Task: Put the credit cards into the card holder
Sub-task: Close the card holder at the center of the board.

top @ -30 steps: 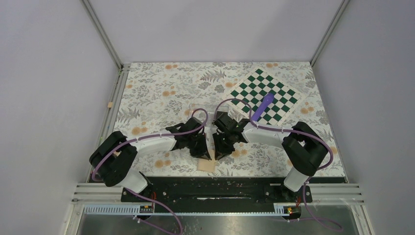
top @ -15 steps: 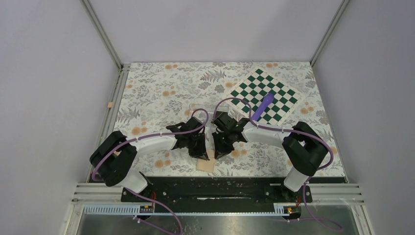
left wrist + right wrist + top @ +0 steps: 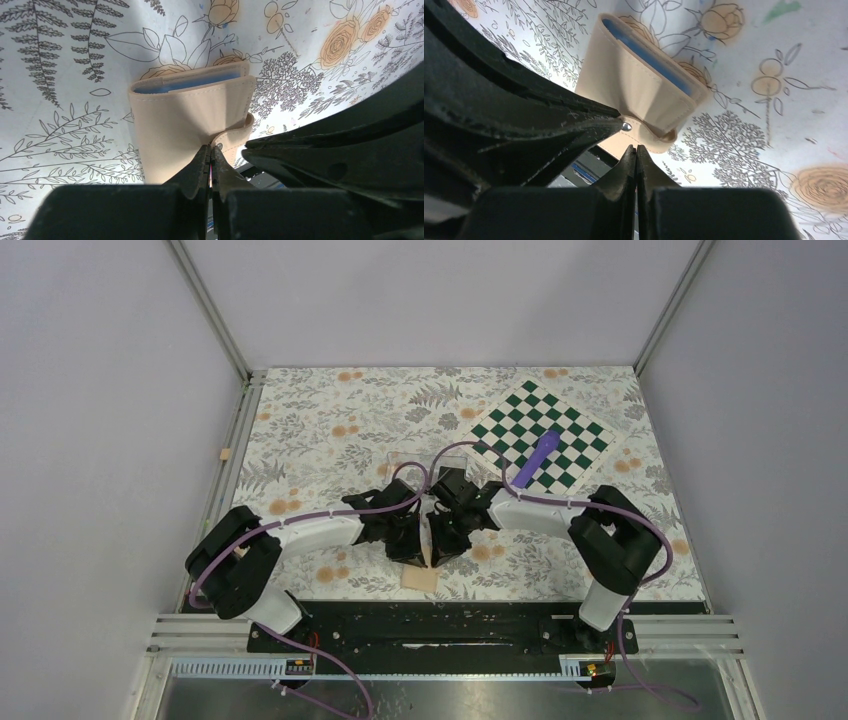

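No change at the left gripper [image 3: 210, 151] over the last second. It is clenched, and from its wrist view I read it as pinching the closure tab [image 3: 234, 134] of the card holder [image 3: 186, 125]. The card holder lies near the front edge of the table [image 3: 320, 420], centred between the two arms. It is folded, with the blue-grey lining showing along its far edge. The tab is pulled off the body and its snap [image 3: 626, 126] sits right against the left fingertip. The change is at the right gripper [image 3: 636, 149]: the arm has crept left toward the holder, and the jaws, part open a second ago, have now come fully together with their tips just beside the tab's loop. I cannot tell whether they caught any material or closed on air. My reading is that both arms are working to open the holder. It is not open yet and I see no cards in any view, so loading has not begun. If the right gripper missed, I would release it and re-aim.
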### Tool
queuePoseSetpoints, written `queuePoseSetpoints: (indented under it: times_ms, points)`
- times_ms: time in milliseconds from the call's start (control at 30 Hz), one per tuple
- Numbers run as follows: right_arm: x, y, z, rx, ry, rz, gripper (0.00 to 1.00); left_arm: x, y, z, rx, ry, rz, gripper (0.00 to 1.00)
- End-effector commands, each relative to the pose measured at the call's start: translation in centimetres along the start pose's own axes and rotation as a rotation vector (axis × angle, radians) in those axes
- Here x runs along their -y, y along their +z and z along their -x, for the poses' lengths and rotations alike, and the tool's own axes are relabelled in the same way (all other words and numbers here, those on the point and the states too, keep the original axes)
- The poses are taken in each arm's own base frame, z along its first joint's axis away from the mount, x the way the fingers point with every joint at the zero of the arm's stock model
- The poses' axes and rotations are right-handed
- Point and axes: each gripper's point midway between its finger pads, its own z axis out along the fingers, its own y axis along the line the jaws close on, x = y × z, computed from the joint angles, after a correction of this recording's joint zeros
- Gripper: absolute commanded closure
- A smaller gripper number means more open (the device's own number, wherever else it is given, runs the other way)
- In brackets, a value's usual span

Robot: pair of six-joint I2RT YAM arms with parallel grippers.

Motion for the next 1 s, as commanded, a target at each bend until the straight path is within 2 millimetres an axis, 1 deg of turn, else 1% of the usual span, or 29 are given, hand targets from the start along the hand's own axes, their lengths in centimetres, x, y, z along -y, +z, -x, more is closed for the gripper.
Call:
queuePoseSetpoints:
  times_ms: [0, 167, 300, 467, 533, 667, 800, 900, 967]
  points:
    - [-1.9, 0.7, 0.7, -0.003, -0.023, 0.035, 1.0, -1.5, 0.0, 0.3, 0.021, 0.019, 0.091, 1.0]
    - [-1.5, 2.0, 0.7, -0.022, -0.017, 0.003, 1.0, -2.0, 0.2, -0.1, 0.01, 0.023, 0.13, 1.0]
    - [-0.9, 3.1, 0.2, -0.038, -0.019, -0.033, 1.0, -2.5, 0.6, -0.6, -0.003, 0.019, 0.16, 1.0]
    - [0.6, 4.1, -0.4, -0.051, -0.003, -0.101, 1.0, -2.7, 1.3, -1.2, -0.018, 0.005, 0.188, 1.0]
    - [1.3, 4.3, -0.9, -0.064, 0.004, -0.125, 1.0, -2.2, 1.7, -1.3, -0.021, 0.015, 0.18, 1.0]
    - [2.6, 4.6, -2.0, -0.089, 0.018, -0.173, 1.0, -0.5, 2.3, -1.3, -0.024, 0.025, 0.125, 1.0]
    - [4.0, 5.0, -3.2, -0.113, 0.038, -0.228, 1.0, 0.5, 2.7, -1.3, -0.018, 0.009, 0.06, 1.0]
    - [5.2, 5.2, -3.8, -0.13, 0.051, -0.275, 1.0, 0.9, 2.8, -1.4, -0.011, -0.002, 0.025, 1.0]
    - [4.6, 5.3, -3.8, -0.125, 0.038, -0.235, 1.0, 0.9, 3.0, -1.5, -0.013, -0.009, 0.014, 1.0]
